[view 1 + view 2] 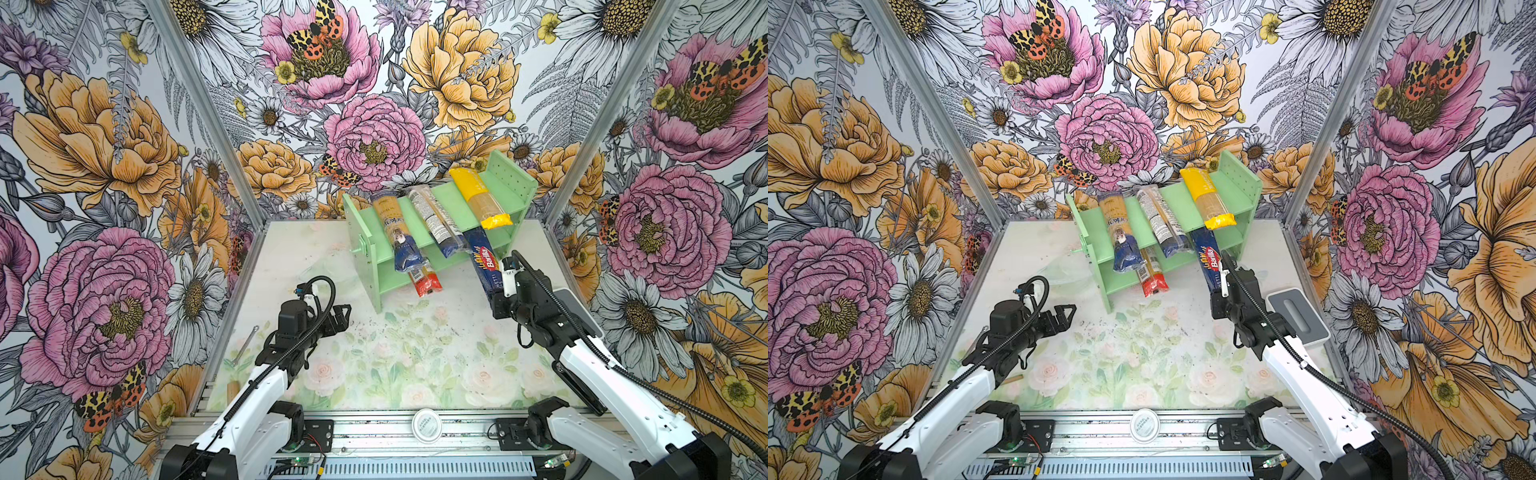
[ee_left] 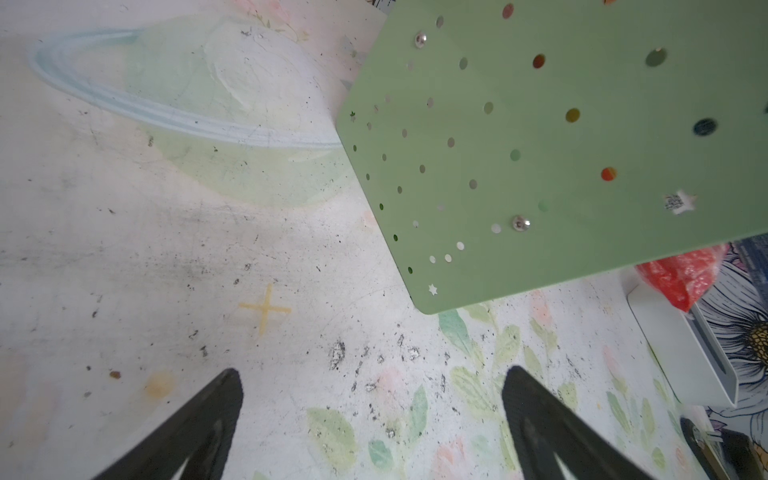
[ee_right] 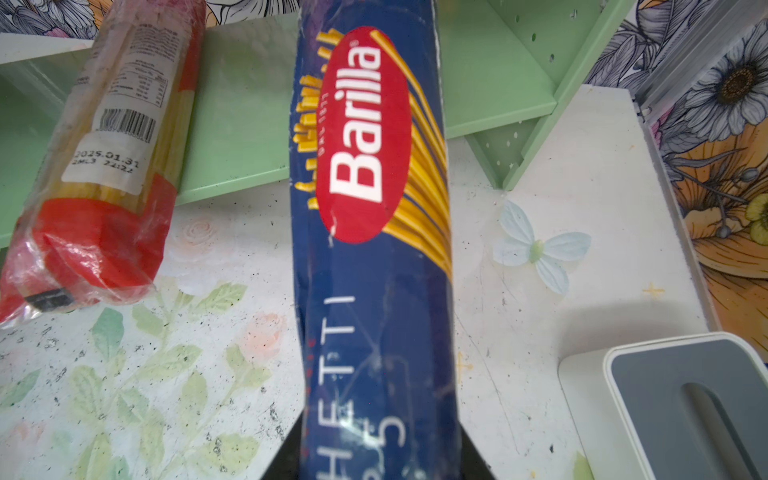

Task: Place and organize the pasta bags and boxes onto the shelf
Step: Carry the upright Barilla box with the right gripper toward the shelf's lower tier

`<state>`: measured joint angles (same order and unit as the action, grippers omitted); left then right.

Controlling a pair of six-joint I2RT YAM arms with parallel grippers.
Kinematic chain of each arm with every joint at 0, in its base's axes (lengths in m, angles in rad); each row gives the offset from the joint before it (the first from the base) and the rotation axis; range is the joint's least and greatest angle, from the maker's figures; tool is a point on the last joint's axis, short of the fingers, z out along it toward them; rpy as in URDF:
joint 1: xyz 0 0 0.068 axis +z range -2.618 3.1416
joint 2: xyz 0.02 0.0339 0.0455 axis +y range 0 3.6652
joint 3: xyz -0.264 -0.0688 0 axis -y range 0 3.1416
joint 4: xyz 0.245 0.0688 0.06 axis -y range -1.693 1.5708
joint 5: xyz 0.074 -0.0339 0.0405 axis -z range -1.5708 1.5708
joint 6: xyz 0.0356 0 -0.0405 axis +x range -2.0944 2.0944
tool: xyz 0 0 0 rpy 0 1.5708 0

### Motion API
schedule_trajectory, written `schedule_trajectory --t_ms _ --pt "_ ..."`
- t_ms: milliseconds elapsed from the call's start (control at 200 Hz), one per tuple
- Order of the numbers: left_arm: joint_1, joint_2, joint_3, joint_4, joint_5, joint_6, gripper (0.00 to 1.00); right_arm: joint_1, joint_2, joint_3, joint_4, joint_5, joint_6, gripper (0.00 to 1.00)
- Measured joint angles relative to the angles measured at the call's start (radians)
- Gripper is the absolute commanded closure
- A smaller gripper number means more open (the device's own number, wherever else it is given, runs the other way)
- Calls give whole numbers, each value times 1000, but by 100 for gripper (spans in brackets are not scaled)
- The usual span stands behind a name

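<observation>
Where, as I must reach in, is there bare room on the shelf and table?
Bare: the top board of the mint-green two-tier wooden shelf, between the white-labelled clear pack and the yellow plastic pack; the floral table in front of it. Crowded: the shelf's left half, and the lower tier where the dark-blue plastic Barilla pack pokes in.

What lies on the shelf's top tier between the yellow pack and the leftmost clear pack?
A second clear pack, white-labelled with a dark-blue end, lies across the shelf there; both top views show it.
</observation>
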<state>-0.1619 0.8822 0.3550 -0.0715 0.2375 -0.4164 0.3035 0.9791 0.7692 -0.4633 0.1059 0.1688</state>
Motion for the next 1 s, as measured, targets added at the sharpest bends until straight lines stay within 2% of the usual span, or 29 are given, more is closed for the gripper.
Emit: schedule_trajectory --t_ms 405,1001 --pt "0 -6 0 -4 0 0 1 -37 71 -63 221 -40 -55 100" --pt "0 -26 0 -16 0 1 1 -75 251 -64 422 -105 -58 100"
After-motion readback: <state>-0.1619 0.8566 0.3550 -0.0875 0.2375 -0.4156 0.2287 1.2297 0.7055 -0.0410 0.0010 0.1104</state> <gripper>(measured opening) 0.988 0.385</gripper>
